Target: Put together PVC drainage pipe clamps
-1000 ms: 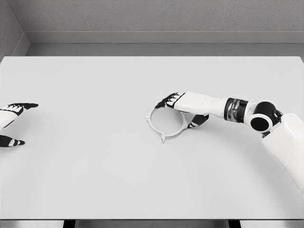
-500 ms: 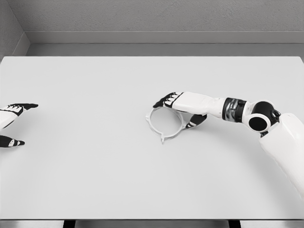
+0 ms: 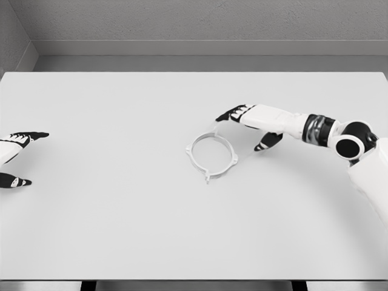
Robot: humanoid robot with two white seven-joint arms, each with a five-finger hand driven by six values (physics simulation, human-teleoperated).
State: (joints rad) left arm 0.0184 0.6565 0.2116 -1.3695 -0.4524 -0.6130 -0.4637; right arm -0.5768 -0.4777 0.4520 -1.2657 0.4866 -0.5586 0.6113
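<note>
Clamp ring (image 3: 211, 155), a pale grey PVC hoop with small lugs on its rim, is lying flat on the white table (image 3: 121, 230), slightly right of the table's middle. One short tab is sticking out of the hoop at about six o'clock, and smaller bumps are showing at its three and nine o'clock sides.

At the ring's two o'clock, the right hand (image 3: 251, 124) is hovering just beside the hoop and apart from it, gripping nothing. Its fingers (image 3: 233, 114) are stretching toward between eight and nine o'clock, relaxed and slightly spread, with dark tips, while the thumb (image 3: 267, 142) is pointing down toward the table on the ring's three o'clock side. A gap of bare table is showing between thumb and hoop. The white forearm is running off toward three o'clock, passing a dark wrist band and a round black joint (image 3: 347, 146) before widening at the right edge.

At nine o'clock of the scene, well apart from the ring, the left hand (image 3: 15, 156) is resting at the picture's left edge, only partly in view. Its fingers are lying spread and empty, one dark tip pointing toward three o'clock above and another below.
</note>
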